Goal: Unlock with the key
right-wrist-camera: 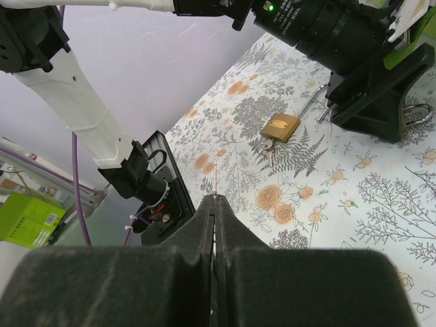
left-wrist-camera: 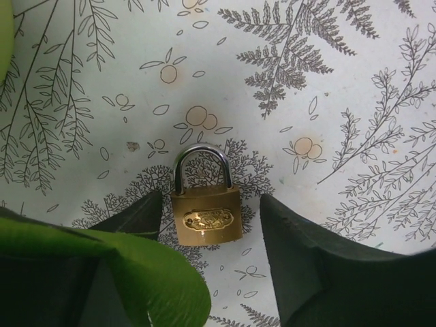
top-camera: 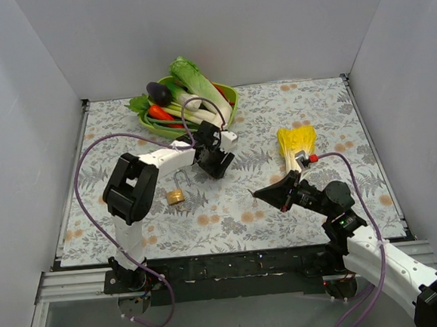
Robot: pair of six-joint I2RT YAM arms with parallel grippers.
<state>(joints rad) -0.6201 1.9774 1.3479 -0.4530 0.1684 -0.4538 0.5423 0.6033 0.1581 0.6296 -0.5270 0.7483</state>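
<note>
My right gripper is shut on the key, a thin grey metal blade that sticks out past the fingertips, above the mat. My left gripper is open, low over the mat. A brass padlock with a silver shackle lies flat between its fingers, touching neither. That padlock is hidden in the top view; only its shackle shows in the right wrist view. A second brass padlock lies left of it, shackle swung open, with small keys beside it.
A green bowl of toy vegetables stands at the back centre. A yellow leafy toy lies right of centre. White walls close the floral mat on three sides. A green flap covers the left finger's base.
</note>
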